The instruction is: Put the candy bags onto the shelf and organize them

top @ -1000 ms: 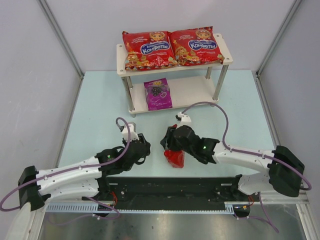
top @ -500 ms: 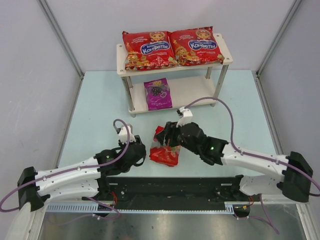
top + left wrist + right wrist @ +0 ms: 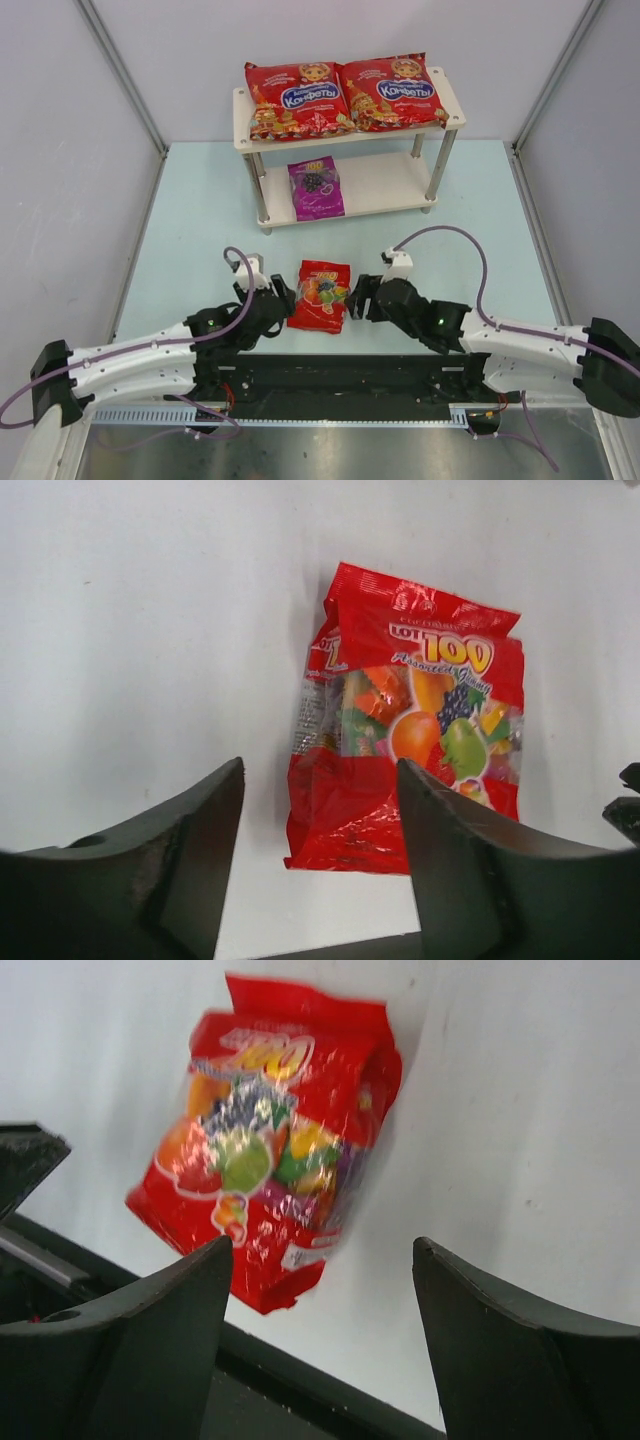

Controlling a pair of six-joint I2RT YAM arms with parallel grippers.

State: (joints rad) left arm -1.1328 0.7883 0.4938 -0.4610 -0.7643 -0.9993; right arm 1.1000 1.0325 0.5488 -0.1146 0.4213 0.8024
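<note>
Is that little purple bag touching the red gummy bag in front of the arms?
Apart. The top view shows the purple bag lying on the lower shelf board, the red gummy bag on the table, bare surface between them.

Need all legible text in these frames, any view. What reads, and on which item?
"100": yellow digits on the small red glossy gummy bag.
"Assorted Gummy": same bag, under the digits.
"Конфеты": blue label on both large red glossy bags, left and right, on the top board of the pale wooden shelf.
Small purple glossy bag, lower board: print too small to read.
Remaining fine print: blurred.
</note>
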